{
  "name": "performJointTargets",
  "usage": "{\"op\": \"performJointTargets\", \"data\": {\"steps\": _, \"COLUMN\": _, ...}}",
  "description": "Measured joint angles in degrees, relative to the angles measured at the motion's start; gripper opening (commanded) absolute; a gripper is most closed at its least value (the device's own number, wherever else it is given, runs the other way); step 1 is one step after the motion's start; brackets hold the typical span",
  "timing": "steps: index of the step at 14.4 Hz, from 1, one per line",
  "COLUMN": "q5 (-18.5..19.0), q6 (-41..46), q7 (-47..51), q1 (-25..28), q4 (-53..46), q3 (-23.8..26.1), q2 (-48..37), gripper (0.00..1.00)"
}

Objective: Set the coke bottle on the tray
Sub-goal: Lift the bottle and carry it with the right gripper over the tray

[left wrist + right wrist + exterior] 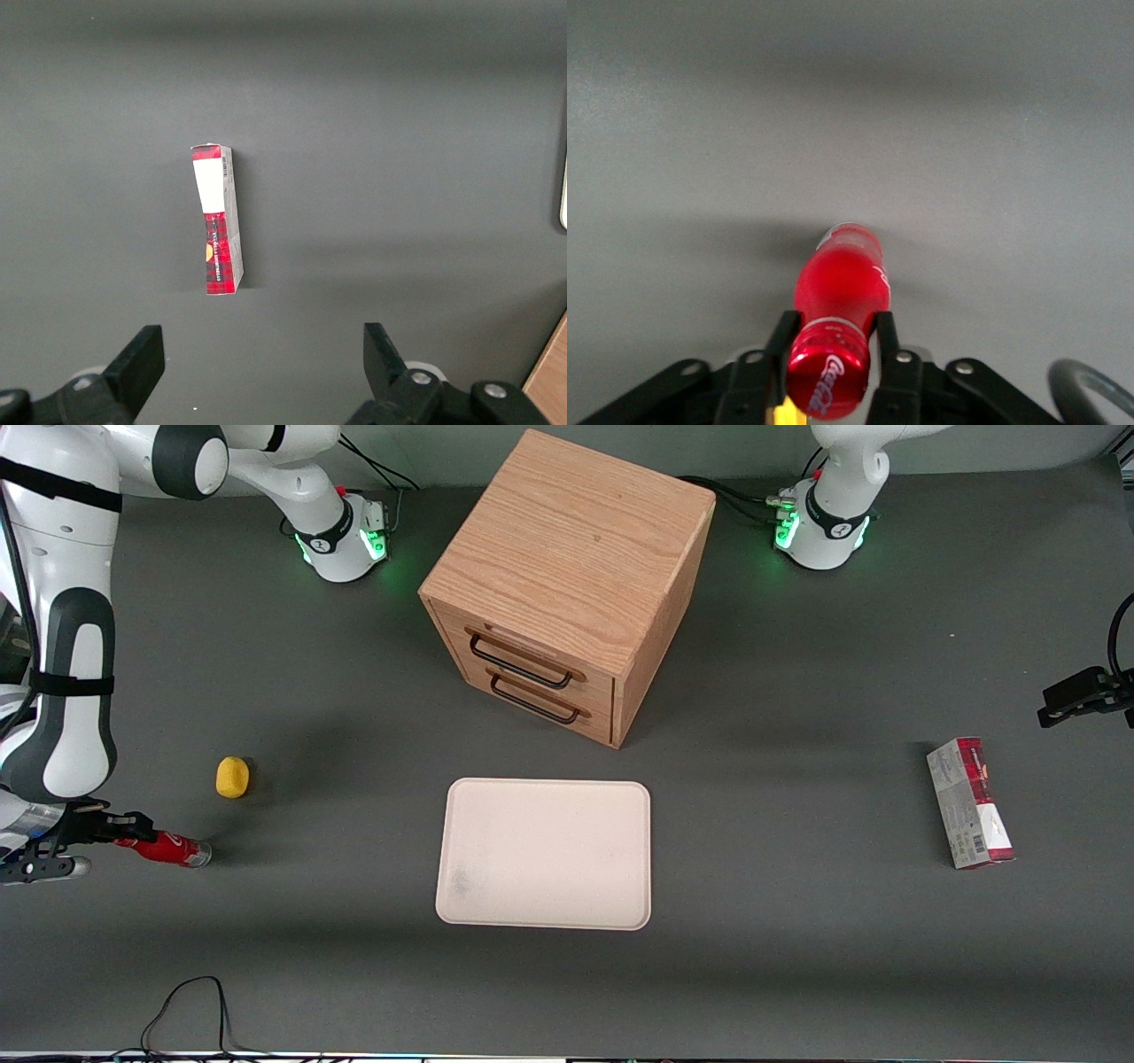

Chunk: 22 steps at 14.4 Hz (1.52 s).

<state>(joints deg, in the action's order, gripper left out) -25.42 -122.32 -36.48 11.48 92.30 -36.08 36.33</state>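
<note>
The coke bottle (173, 850) is small, glossy red, with a silvery base, and stands upright on the table toward the working arm's end. My right gripper (131, 838) is at its cap end, well above the table. In the right wrist view the gripper (833, 326) has a black finger pressed against each side of the bottle (837, 283) just past the red cap. The cream-beige tray (545, 854) lies flat at the middle of the table, in front of the cabinet, well apart from the bottle, with nothing on it.
A wooden drawer cabinet (567, 584) stands farther from the front camera than the tray. A small yellow lemon-like object (232, 777) lies beside the bottle. A red-and-grey carton (970, 803) lies toward the parked arm's end, also in the left wrist view (218, 219).
</note>
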Motion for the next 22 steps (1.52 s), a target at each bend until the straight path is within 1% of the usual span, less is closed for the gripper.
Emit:
{"op": "performJointTargets", "data": {"steps": 3, "q5": -0.01, "q6": 0.30, "q7": -0.01, "q1": 0.41, "q4": -0.91, "q3": 0.01, "q2": -0.21, "gripper": 0.08}}
{"op": "performJointTargets", "data": {"steps": 4, "q5": -0.01, "q6": 1.98, "q7": -0.01, "q1": 0.53, "q4": -2.13, "q3": -0.02, "q2": -0.43, "gripper": 0.08}}
{"op": "performJointTargets", "data": {"steps": 6, "q5": 0.49, "q6": 8.80, "q7": 0.45, "q1": 0.93, "q4": -6.11, "q3": -0.10, "q2": -1.35, "gripper": 0.08}}
{"op": "performJointTargets", "data": {"steps": 9, "q5": 6.29, "q6": 22.00, "q7": 6.72, "q1": 2.11, "q4": -16.02, "q3": 0.09, "q2": -3.87, "gripper": 0.08}}
{"op": "performJointTargets", "data": {"steps": 11, "q5": 8.78, "q6": 31.35, "q7": 10.80, "q1": 3.33, "q4": -23.59, "q3": 0.80, "q2": -5.44, "gripper": 0.08}}
{"op": "performJointTargets", "data": {"steps": 12, "q5": 10.02, "q6": 35.43, "q7": 12.36, "q1": 3.63, "q4": -27.09, "q3": 2.01, "q2": -5.97, "gripper": 0.09}}
{"op": "performJointTargets", "data": {"steps": 13, "q5": 11.11, "q6": 39.13, "q7": 13.86, "q1": 3.73, "q4": -30.39, "q3": 3.85, "q2": -6.26, "gripper": 0.09}}
{"op": "performJointTargets", "data": {"steps": 15, "q5": 11.99, "q6": 44.11, "q7": 17.35, "q1": 3.90, "q4": -35.88, "q3": 8.16, "q2": -6.35, "gripper": 0.09}}
{"op": "performJointTargets", "data": {"steps": 16, "q5": 12.12, "q6": 45.15, "q7": 19.18, "q1": 3.92, "q4": -37.79, "q3": 10.62, "q2": -6.40, "gripper": 0.12}}
{"op": "performJointTargets", "data": {"steps": 18, "q5": 13.23, "q6": 45.77, "q7": 25.53, "q1": 3.82, "q4": -39.67, "q3": 17.22, "q2": -6.92, "gripper": 0.12}}
{"op": "performJointTargets", "data": {"steps": 19, "q5": 14.85, "q6": 45.66, "q7": 29.35, "q1": 3.77, "q4": -39.96, "q3": 21.29, "q2": -7.14, "gripper": 0.12}}
{"op": "performJointTargets", "data": {"steps": 20, "q5": 17.27, "q6": 44.81, "q7": 33.54, "q1": 3.70, "q4": -40.00, "q3": 26.13, "q2": -7.21, "gripper": 0.12}}
{"op": "performJointTargets", "data": {"steps": 22, "q5": 23.42, "q6": 40.53, "q7": 42.25, "q1": 3.89, "q4": -39.77, "q3": 35.99, "q2": -6.65, "gripper": 0.12}}
